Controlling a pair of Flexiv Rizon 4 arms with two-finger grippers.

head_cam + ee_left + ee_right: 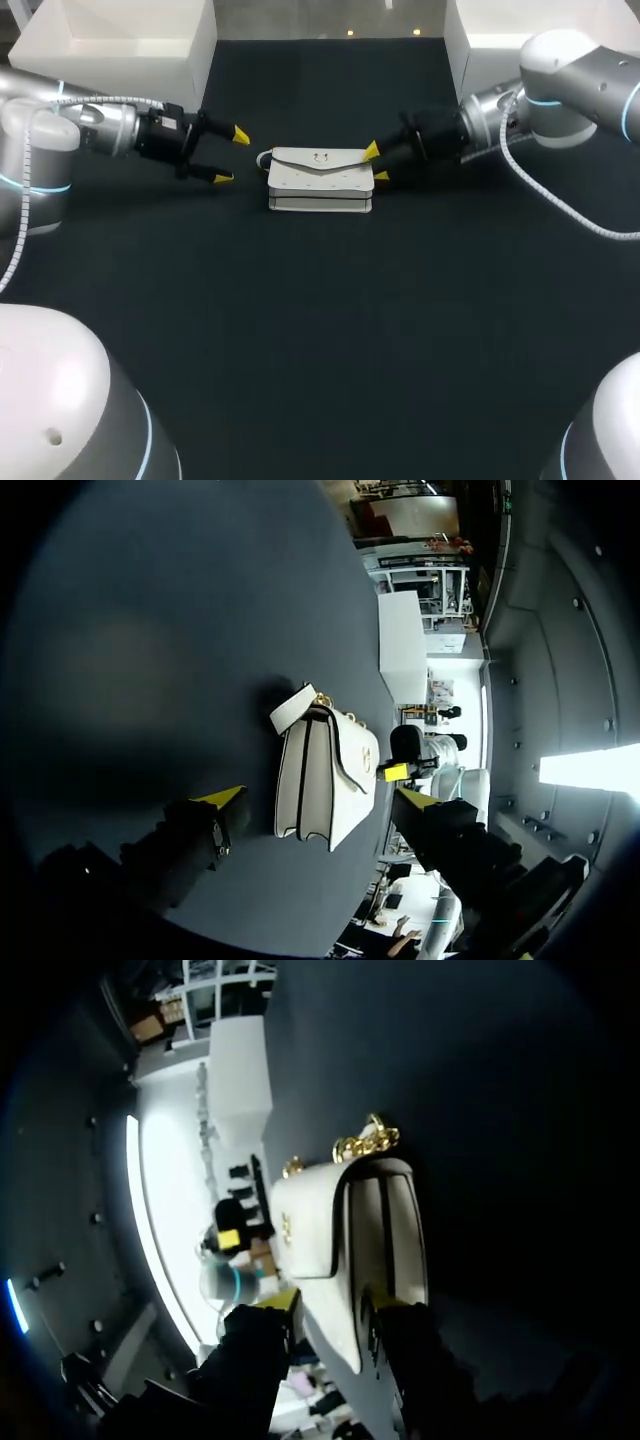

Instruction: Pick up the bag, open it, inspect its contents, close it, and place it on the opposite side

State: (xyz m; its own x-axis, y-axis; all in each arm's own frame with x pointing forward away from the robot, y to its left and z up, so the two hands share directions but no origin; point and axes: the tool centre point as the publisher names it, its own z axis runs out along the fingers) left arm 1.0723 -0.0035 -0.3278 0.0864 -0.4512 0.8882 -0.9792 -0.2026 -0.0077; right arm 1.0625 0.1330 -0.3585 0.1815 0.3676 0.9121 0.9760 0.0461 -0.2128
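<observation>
A white bag (320, 180) lies near the middle of the dark tabletop (320, 350), its envelope flap closed and facing up, with a small gold clasp (320, 157) at the flap's centre. In the right wrist view a gold chain (365, 1142) shows along the bag's back edge, mainly at the end towards the right arm. The right arm (560, 90) comes in from its own side, and its jaws stand apart with the bag's right end between them. One yellow tip (280, 1300) is by the flap face and the other (388, 1310) is against the folded side panel. The left arm (90, 125) holds its jaws wide apart, well clear of the bag's left end and touching nothing. Its upper tip (240, 135) sits farther back on the tabletop than its lower tip (222, 178). From the left wrist view the bag (325, 775) sits ahead of those spread jaws, its layered side panel turned towards them.
</observation>
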